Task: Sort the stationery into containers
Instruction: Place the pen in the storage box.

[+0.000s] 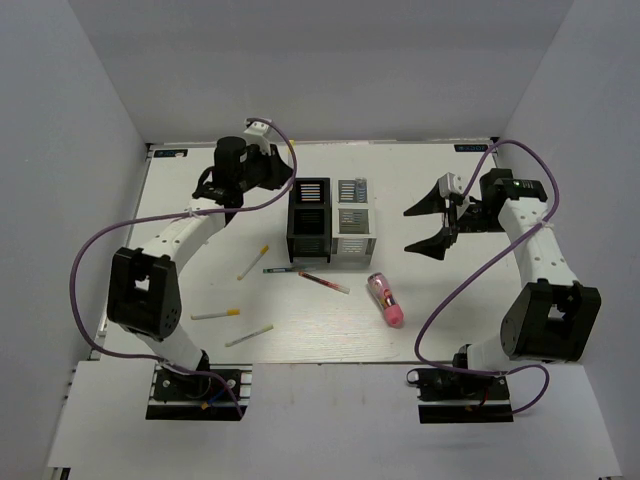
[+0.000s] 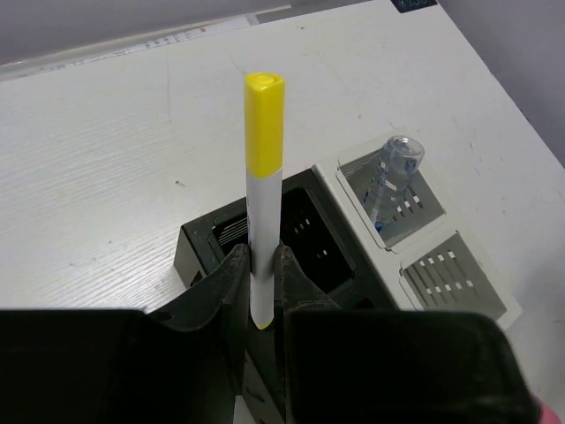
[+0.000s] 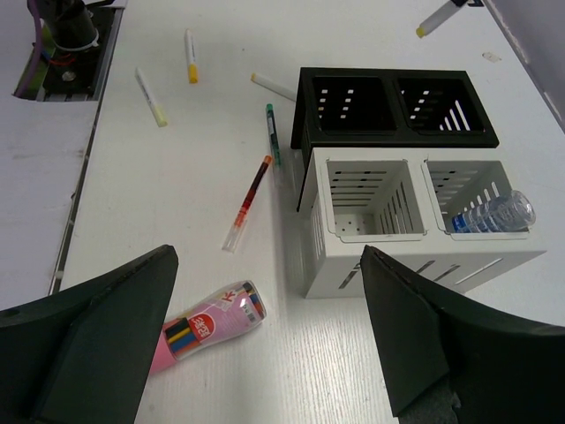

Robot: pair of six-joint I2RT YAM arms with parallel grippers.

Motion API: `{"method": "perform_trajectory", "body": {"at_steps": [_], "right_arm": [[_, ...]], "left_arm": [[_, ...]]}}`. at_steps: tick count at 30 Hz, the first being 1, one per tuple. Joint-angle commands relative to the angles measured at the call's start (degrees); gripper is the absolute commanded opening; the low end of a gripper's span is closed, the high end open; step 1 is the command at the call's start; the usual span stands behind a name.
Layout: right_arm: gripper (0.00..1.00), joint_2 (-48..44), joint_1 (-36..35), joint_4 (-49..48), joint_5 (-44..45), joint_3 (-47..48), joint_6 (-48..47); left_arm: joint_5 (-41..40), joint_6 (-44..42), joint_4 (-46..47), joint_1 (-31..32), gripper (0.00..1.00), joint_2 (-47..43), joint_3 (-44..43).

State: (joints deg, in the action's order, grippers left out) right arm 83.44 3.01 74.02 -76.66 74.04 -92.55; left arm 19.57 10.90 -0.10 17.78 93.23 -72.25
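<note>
Sorting has barely begun. At upper left of the top view, the left gripper [image 2: 261,265] pinches a yellow-tipped white stick [image 2: 263,203] near its lower end. It holds the stick upright, apparently just over the black bins [image 2: 196,252], with the arm stretched far up the table [image 1: 330,330]. Three loose sticks [image 1: 215,314] lie scattered at lower left. A dark pen [image 1: 285,270] and a red pen [image 1: 323,283] rest just below the bin block at centre. Only the clear tube [image 3: 490,215] looks stowed, leaning in a white bin [image 3: 459,162]. The other compartments that can be seen into show nothing. The pink tube [image 1: 385,298] lies right of centre, unsorted. At right, the right gripper [image 1: 440,215] hovers beside the bins with its jaws spread wide and nothing between them, the arm's elbow folded back toward its base.
</note>
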Motion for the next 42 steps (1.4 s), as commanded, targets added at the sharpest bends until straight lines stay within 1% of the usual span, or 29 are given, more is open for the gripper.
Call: {"method": "perform_trajectory", "body": {"at_steps": [1,5,9,12,13,14,16,17,18,21,24,25,26,27,28,29,30,31,32,33,34,37,38,40,41,42], "right_arm": [[0.90,0.49,0.33,0.95,-0.94,-0.39,-1.67],[0.90,1.29,0.33,0.78,-0.94,-0.39,-1.84],[0.90,1.81,0.33,0.95,-0.94,-0.65,-2.37],[0.90,2.17,0.42,0.86,-0.86,-0.65,-2.37],[0.90,2.08,0.34,0.78,-0.77,-0.65,-2.54],[0.90,2.17,0.51,0.78,-0.86,-0.65,-2.46],[0.90,2.25,0.42,0.87,-0.86,-0.83,-2.46],[0.90,2.08,0.51,0.95,-0.68,-0.83,-2.46],[0.90,2.17,0.51,0.78,-0.59,-0.83,-2.63],[0.90,2.43,0.51,0.69,-0.59,-1.00,-2.81],[0.90,2.60,0.69,0.69,-0.68,-1.18,-2.90],[0.90,2.61,0.69,0.95,-0.77,-1.18,-2.90],[0.90,2.69,0.69,0.95,-0.77,-1.18,-2.90],[0.90,2.87,0.69,0.87,-0.77,-1.18,-2.90],[0.90,2.78,0.69,0.86,-0.86,-1.18,-2.98],[0.90,2.87,0.69,0.78,-0.60,-1.27,-2.81],[0.90,2.78,0.69,0.95,-0.59,-1.35,-2.72],[0.90,2.78,0.69,0.87,-0.42,-1.27,-2.72],[0.90,2.78,0.60,0.78,-0.07,-1.18,-2.29],[0.90,3.04,0.60,0.95,0.20,-1.27,-1.67],[0.90,3.05,0.42,0.87,0.72,-1.35,-1.67],[0.90,4.27,0.34,1.04,3.09,-0.22,-0.88],[0.90,4.45,0.42,0.95,3.36,0.22,-0.61],[0.78,3.84,0.60,0.78,3.36,-0.04,-1.48],[0.60,3.84,0.34,0.78,3.62,0.05,-1.40],[0.52,3.66,0.25,0.86,3.19,-0.21,-1.40]], "left_arm": [[2.22,3.95,11.78,0.32,0.00,1.50,1.93],[2.93,4.66,16.26,0.94,0.00,3.54,1.94],[2.93,4.66,15.22,2.69,0.00,7.31,-0.69],[1.70,4.66,15.22,3.31,0.00,9.16,-0.70],[0.39,4.05,15.22,3.31,0.04,10.90,-1.40],[-0.14,4.05,14.35,3.84,0.04,11.53,-2.19],[-1.72,4.05,14.34,3.84,0.15,12.06,-2.20],[-2.43,4.05,14.34,4.36,0.25,12.06,-2.20],[-3.39,4.05,14.95,4.37,0.41,12.06,-2.20],[-4.10,3.44,14.87,4.37,0.46,12.06,-2.36],[-4.10,3.43,13.90,4.90,0.46,12.59,-3.86],[-4.10,3.43,13.90,4.90,0.48,12.59,-3.87],[-4.10,3.43,13.90,5.42,0.54,12.59,-3.87],[-4.10,3.43,13.90,5.42,0.64,12.07,-3.87],[-4.10,3.43,13.90,5.42,0.69,11.54,-3.87],[-4.10,3.43,14.42,5.42,0.71,10.84,-3.17],[-4.10,3.43,14.95,5.94,0.77,8.74,-3.16],[-4.10,3.43,14.95,5.95,0.86,7.42,-2.47],[-4.10,2.91,14.95,5.95,0.88,5.84,-1.94],[-4.97,2.29,14.08,6.47,0.99,4.08,-1.93],[-5.85,1.50,10.77,6.48,1.00,0.32,-1.93],[-8.84,-1.40,3.55,6.48,1.00,-5.85,0.43],[-9.37,-2.36,-1.61,6.48,1.00,-10.22,1.22],[-13.23,-5.00,-7.60,6.48,1.00,-14.11,2.63],[-14.64,-5.62,-12.94,6.48,0.96,-15.87,4.38],[-17.00,-5.62,-15.87,6.48,0.82,-18.85,5.27]]}}
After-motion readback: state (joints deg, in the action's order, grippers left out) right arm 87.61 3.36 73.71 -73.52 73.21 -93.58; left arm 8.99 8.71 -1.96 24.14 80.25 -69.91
